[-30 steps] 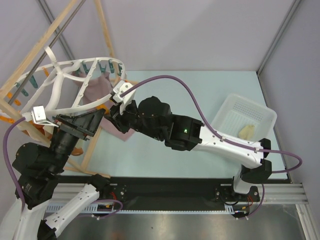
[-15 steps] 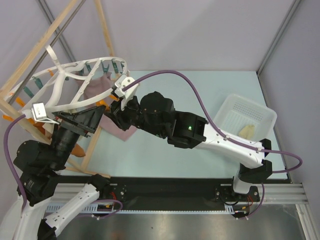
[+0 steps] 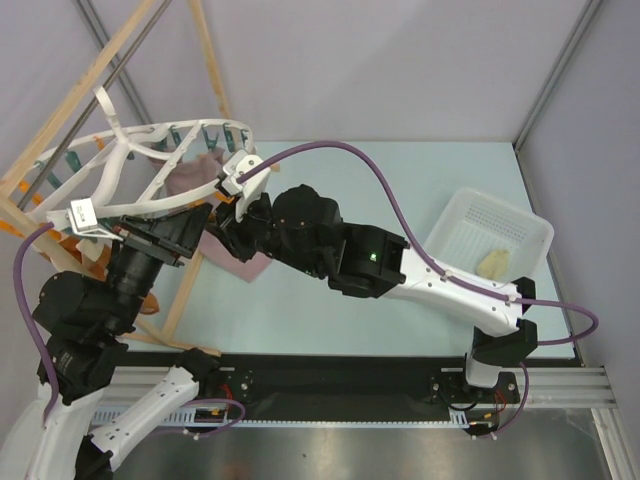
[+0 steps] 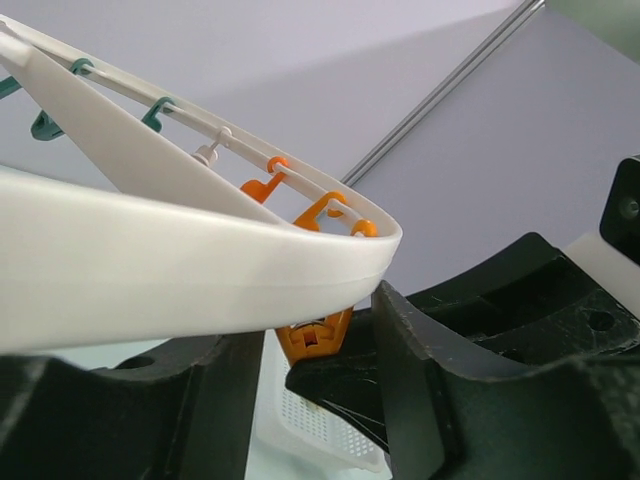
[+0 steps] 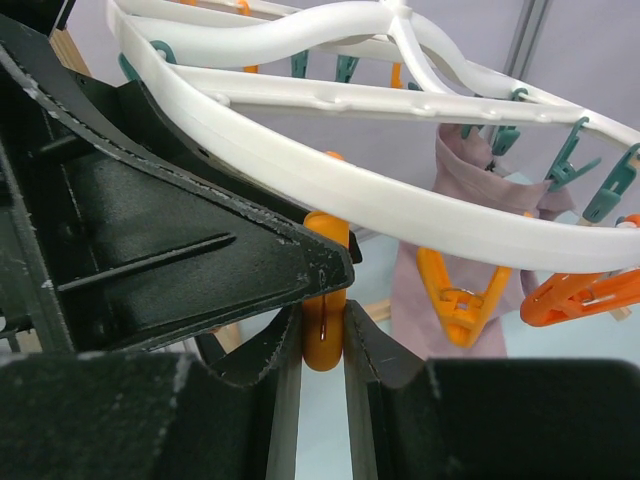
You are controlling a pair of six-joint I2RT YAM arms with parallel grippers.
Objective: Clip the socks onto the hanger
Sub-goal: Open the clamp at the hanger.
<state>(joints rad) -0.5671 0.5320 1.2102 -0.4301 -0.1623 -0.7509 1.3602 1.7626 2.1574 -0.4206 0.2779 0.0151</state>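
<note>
**Hanger rim worked by both arms, sock in the basket**

Hanger [image 3: 150, 204]: white oval frame with cross ribs, up at far left of the table [image 3: 400, 180], tilted, hung inside a wooden rack [image 3: 185, 290]. Teal pegs [image 5: 570, 150] and orange ones dangle from its rim. None of the pegs in view carries a sock.

Orange peg [image 5: 323, 348]: hangs straight down under the thick near rim. Right gripper [image 5: 321, 325] is closed narrow on it, one finger pressed to each side, only the peg's width between the jaws. Two more orange pegs hang free just to its right under the same rim.

Left gripper [image 4: 318, 335]: at the same stretch of rim, right beside the right gripper. Jaws stand partly apart. The rim runs across the fingertips, and an orange peg shows in the gap below it. Whether the fingers actually pinch the rim, cannot tell.

Mauve cloth [image 3: 190, 178]: hangs behind and below the frame, near the pegs.

Sock [image 3: 492, 263]: one pale cream piece, lying crumpled on the floor of the white perforated basket [image 3: 508, 211] at the right side of the table, well apart from the hanger and both grippers. Only this one sock can be seen
</note>
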